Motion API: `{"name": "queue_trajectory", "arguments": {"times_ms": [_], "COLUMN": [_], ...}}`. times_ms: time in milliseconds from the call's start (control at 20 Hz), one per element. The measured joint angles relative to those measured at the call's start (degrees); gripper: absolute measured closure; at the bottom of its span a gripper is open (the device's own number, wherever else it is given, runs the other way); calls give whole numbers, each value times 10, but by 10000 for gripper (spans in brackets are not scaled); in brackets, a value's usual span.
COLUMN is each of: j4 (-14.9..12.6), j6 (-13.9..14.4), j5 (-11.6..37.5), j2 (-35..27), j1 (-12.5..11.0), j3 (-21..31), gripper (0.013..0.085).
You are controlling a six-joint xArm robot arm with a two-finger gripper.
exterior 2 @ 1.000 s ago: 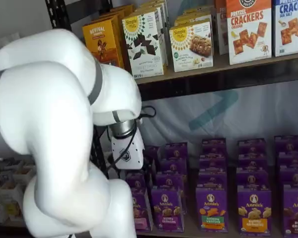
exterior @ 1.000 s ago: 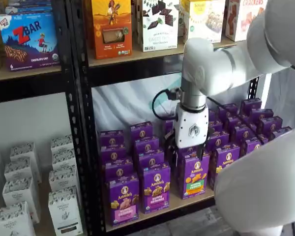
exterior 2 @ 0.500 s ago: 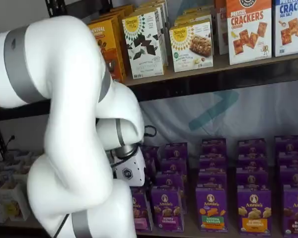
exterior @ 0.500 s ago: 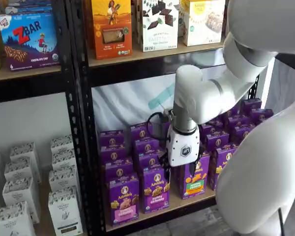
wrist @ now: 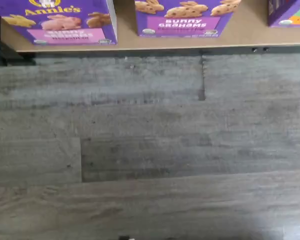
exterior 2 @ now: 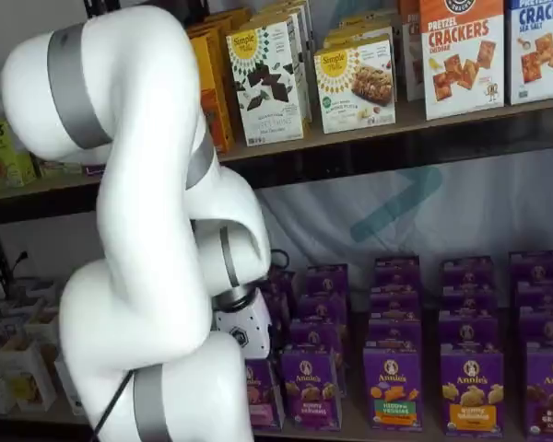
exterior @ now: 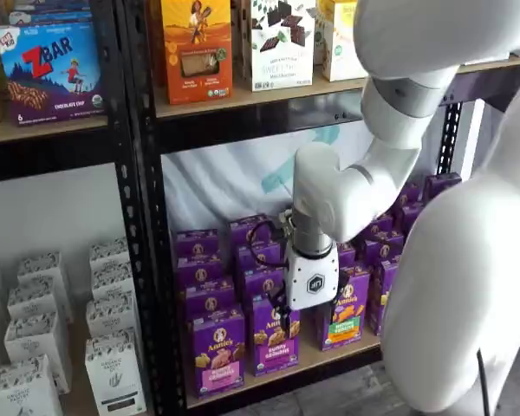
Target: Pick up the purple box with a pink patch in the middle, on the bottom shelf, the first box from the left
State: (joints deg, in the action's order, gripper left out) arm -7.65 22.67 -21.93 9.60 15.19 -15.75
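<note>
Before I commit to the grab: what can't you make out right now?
- Gripper fingers: mostly hidden against the boxes in a shelf view, gap unreadable.
- Purple box: top cut off in the wrist view; arm covers it in a shelf view.
- Bottom shelf: only its front edge in the wrist view.

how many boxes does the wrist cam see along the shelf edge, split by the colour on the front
pink band: 1, the purple box
magenta band: 1, the bunny grahams box
orange patch, only a corner in view: 1, the corner box
total: 3
</note>
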Motion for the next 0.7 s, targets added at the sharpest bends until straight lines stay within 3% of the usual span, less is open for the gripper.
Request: {"name": "queue_trajectory", "arguments": {"times_ms": [450,700], "j4": [-50,-16], "j6": [45,24], "j5": [73,90], "j2": [-124,-188], "j1": [-6,8], "j3": [-55,-103], "gripper": [130,130]}}
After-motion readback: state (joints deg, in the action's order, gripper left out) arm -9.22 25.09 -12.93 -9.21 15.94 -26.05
